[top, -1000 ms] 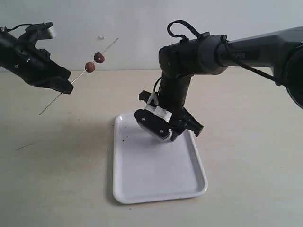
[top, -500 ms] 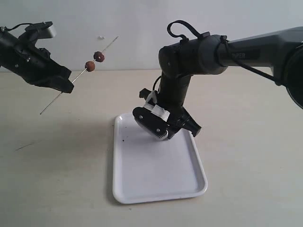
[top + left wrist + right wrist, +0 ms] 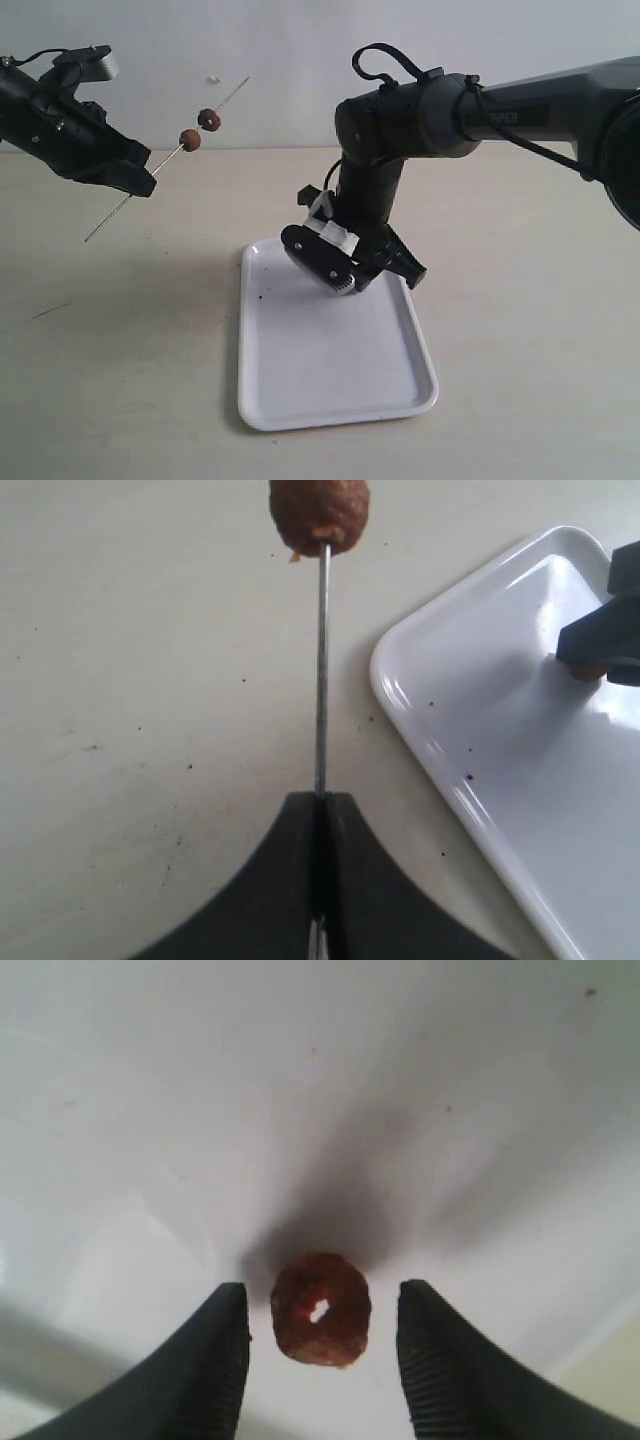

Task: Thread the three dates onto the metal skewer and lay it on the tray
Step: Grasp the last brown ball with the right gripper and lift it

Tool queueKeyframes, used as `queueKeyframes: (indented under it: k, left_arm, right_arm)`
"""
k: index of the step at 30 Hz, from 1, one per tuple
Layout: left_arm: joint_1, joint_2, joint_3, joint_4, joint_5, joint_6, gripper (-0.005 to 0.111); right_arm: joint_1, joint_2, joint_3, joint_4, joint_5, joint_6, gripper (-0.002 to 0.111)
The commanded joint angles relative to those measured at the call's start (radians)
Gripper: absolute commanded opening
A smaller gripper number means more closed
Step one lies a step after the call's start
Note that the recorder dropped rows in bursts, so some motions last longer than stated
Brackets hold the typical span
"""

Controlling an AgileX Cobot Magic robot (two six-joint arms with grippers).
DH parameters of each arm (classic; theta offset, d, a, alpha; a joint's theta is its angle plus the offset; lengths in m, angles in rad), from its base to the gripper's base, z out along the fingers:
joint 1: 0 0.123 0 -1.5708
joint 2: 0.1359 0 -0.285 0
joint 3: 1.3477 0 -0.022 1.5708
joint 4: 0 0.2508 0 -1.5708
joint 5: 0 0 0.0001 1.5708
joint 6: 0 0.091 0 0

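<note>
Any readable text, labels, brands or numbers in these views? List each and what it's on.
"PIPER", white lettering on the right arm in the exterior view: small and blurred, only the last letters are fairly sure.
The tray: no text, just dark specks.
Both wrist views: none.

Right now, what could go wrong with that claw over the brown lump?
The right gripper straddles the third date on the tray without touching it; an off-centre close might squash it or flick it away. The left gripper pinches only the metal skewer, tilted in the air, so the two threaded dates might slide along it.
</note>
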Motion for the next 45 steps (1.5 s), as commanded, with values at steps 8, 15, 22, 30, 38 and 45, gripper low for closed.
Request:
queueKeyframes:
  k: [8,15,22,30,38,45]
  left_arm:
    - [0.003,-0.013,-0.007,-0.016,-0.005,-0.004,0.0]
    - [0.003,-0.013,-0.007,-0.016,-0.005,-0.004,0.0]
    - [0.003,-0.013,-0.007,-0.016,-0.005,-0.004,0.0]
    - [0.003,-0.013,-0.007,-0.016,-0.005,-0.004,0.0]
    - [0.003,-0.013,-0.007,-0.018,-0.005,-0.004,0.0]
    - [0.003,-0.013,-0.007,-0.018,-0.005,-0.004,0.0]
  right_arm:
    - [0.0,-0.002,0.002,-0.014,-0.001,0.043,0.045]
    - [0.0,-0.002,0.002,-0.001,0.009,0.041,0.045]
    - [0.0,-0.002,0.002,-0.001,0.011,0.041,0.04]
    - [0.0,-0.002,0.002,-0.001,0.013,0.041,0.033]
    - [0.0,-0.002,0.002,0.018,0.013,0.047,0.028]
    - [0.0,-0.002,0.002,0.039,0.013,0.062,0.027]
